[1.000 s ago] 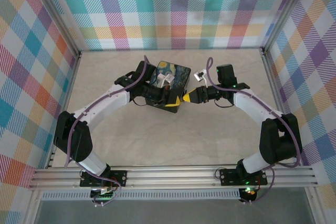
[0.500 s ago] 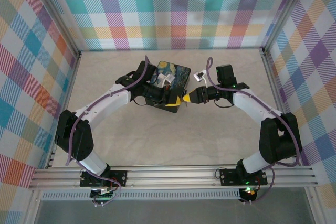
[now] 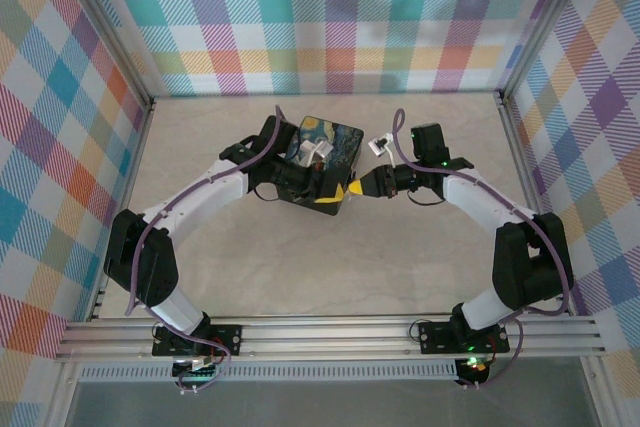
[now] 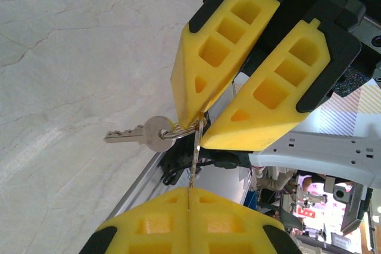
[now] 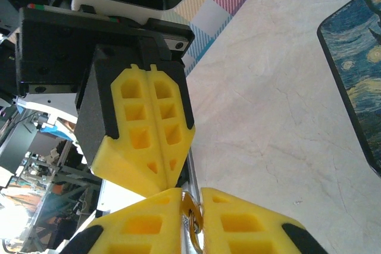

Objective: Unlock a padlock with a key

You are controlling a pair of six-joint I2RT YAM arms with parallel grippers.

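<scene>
My two grippers meet tip to tip in front of the box, the left gripper (image 3: 335, 190) and the right gripper (image 3: 353, 189). In the left wrist view, a thin metal key (image 4: 196, 157) seen edge-on runs from my shut left gripper (image 4: 189, 193) up into the right gripper (image 4: 200, 127). A ring there carries a second silver key (image 4: 136, 135), which hangs free. In the right wrist view, the right gripper (image 5: 198, 199) is closing on the key's round head (image 5: 191, 209), and the left gripper (image 5: 162, 181) is shut just above it. The padlock is out of view.
The Starry-Night box (image 3: 337, 141) with black sides stands right behind the left gripper, and its corner (image 5: 357, 81) appears in the right wrist view. Pale marble tabletop (image 3: 330, 267) stretches toward the arm bases. Plaid walls enclose the back and both sides.
</scene>
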